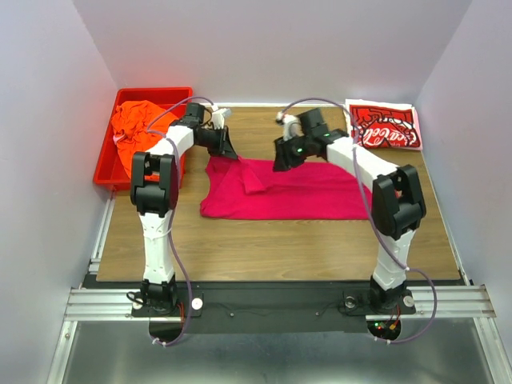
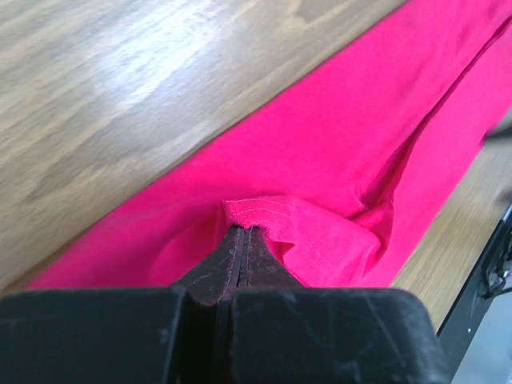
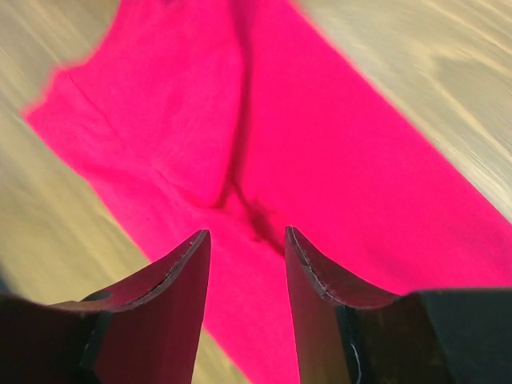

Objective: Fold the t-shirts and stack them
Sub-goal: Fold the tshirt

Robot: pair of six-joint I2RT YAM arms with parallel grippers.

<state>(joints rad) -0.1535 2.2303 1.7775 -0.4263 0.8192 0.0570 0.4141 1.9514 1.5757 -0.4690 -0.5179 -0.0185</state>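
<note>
Your left gripper (image 2: 242,240) is clamped shut on the magenta-pink t-shirt (image 1: 304,192): in the left wrist view the two fingers meet on a stitched hem, and the pinched cloth bunches into a small raised fold just ahead of the tips. That grip sits at the shirt's far left corner, while the rest of the shirt lies spread across the middle of the table (image 1: 280,240), its long side running left to right, with a loose flap folded over near the left end. Your right gripper (image 3: 246,236) has its jaws apart with nothing between them; it hangs over the far edge of the same shirt, whose pink cloth and one dark crease show through the gap. The red-and-white t-shirt (image 1: 384,126) lies flat in the table's far right corner, its white Coca-Cola script readable on the red print. The orange t-shirt (image 1: 134,124) is crumpled inside the red bin (image 1: 108,172) at the far left corner.
</note>
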